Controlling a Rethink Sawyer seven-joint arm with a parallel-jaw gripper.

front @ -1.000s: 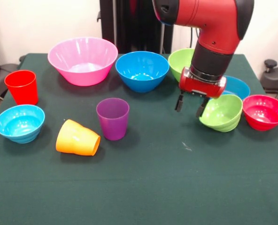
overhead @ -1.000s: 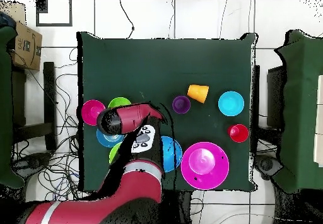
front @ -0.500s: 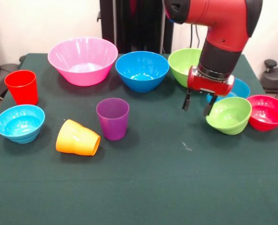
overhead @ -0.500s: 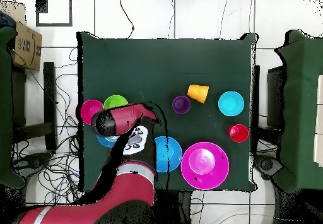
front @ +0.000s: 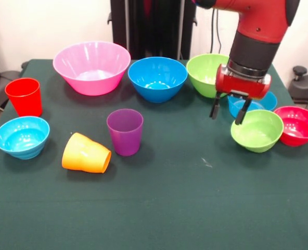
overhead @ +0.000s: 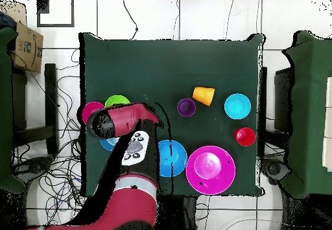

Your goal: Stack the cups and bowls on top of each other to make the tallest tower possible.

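Front view | green cloth table (front: 159, 208) | white wall (front: 45, 26) behind

Open tabletop (front: 195, 208) across the bottom third of the front view. Crowded at 3 o'clock: small green bowl (front: 256, 130), red bowl (front: 300, 125) and small blue bowl (front: 258, 102) packed together beneath the end effector (front: 227, 111). Purple cup (front: 125, 132) and tipped orange cup (front: 86, 153) near centre.

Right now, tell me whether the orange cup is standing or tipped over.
Tipped over. The orange cup lies on its side on the green table, beside the upright purple cup.
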